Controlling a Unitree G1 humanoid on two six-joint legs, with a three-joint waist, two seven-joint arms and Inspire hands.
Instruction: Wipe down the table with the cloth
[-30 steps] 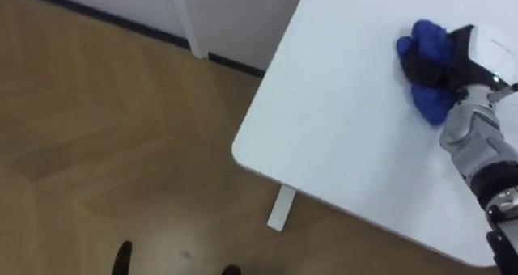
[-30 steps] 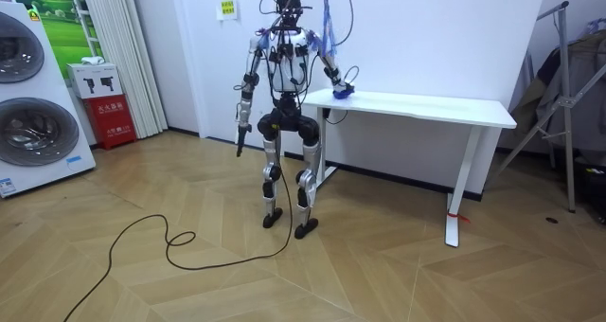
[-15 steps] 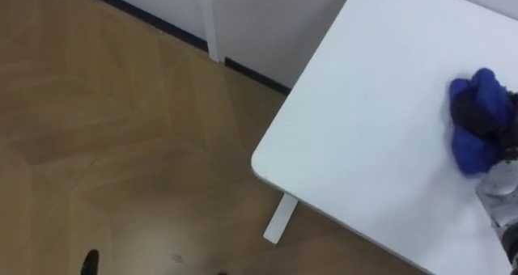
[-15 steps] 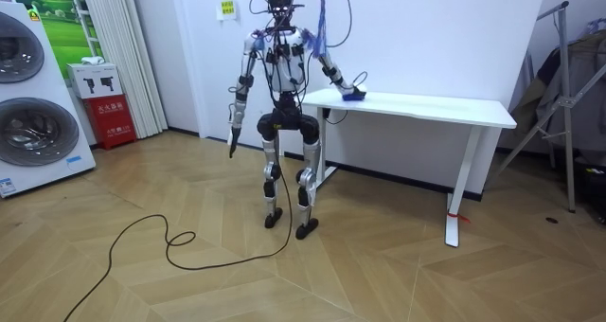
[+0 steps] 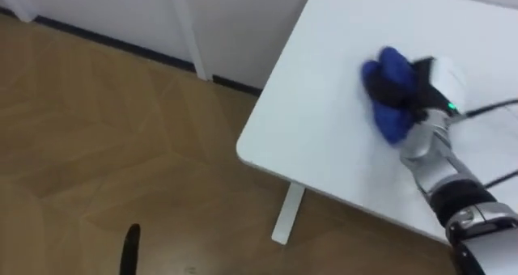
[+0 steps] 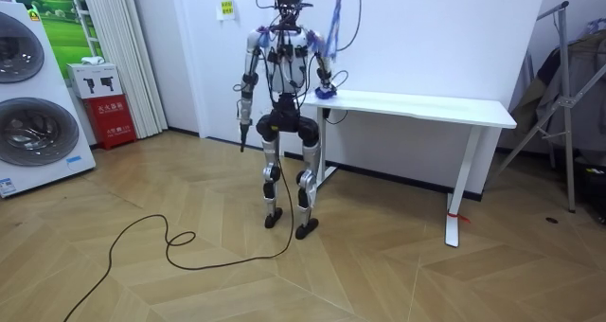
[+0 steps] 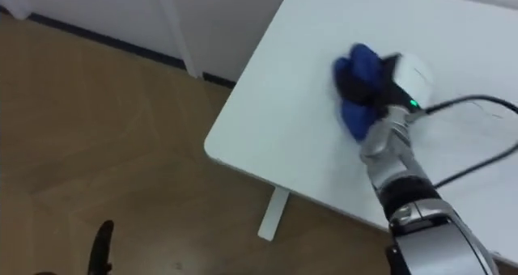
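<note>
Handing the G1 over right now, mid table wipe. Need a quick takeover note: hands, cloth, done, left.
Right hand: curled on the blue cloth, holding it down on the white table, near the end where the robot stands.
Left hand: hangs idle at the robot's side.
Done: the cloth is on the tabletop. No smear or wet trace shows, so the wiped area cannot be told.
Left: probably the long stretch of tabletop away from this end.

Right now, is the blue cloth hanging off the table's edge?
No, the blue cloth lies wholly on the table, under the right robot hand.
</note>
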